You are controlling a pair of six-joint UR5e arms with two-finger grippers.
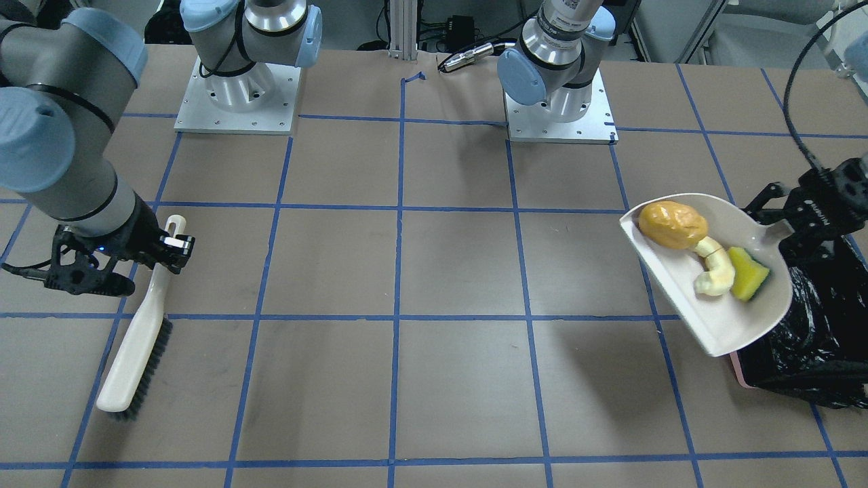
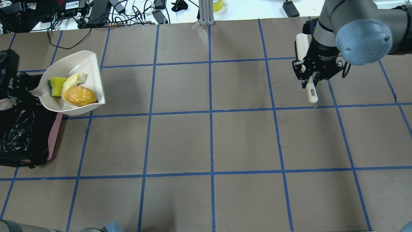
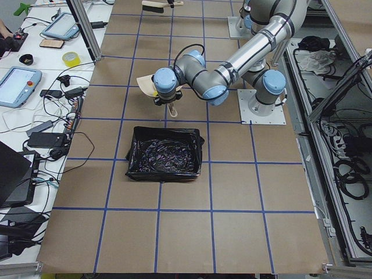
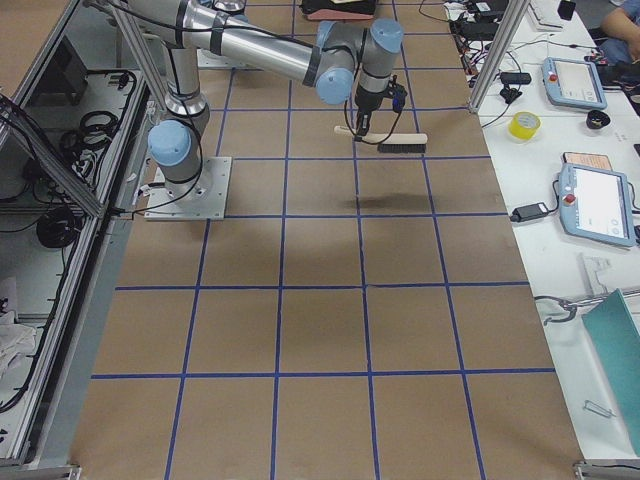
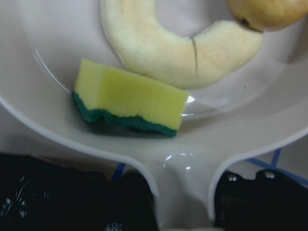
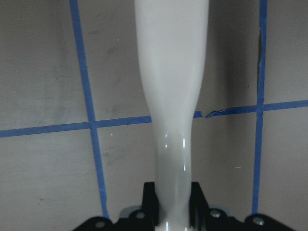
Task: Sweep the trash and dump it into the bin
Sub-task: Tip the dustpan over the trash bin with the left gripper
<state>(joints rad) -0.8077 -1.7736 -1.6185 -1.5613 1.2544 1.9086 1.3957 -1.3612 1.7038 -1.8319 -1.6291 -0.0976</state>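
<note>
Since the left end effector point(image 1: 780, 234) clamps the dustpan point(image 1: 685, 312) handle with the trash point(image 1: 715, 268) lying inside, it should bring the load fully over the bin point(image 1: 814, 339) before tipping. The right end effector point(image 1: 169, 245) is closed on the brush point(image 1: 135, 352) handle.

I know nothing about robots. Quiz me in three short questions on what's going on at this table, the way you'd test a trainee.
1. True or false: the three pieces of trash already lie in the bin.
2. Fill in: the left gripper holds the dustpan by its ____.
3. What is the right gripper closed on? A) the brush, at its handle; B) the dustpan; C) nothing.

Key: 1. False, all three sit in the dustpan. 2. handle. 3. A.
</note>
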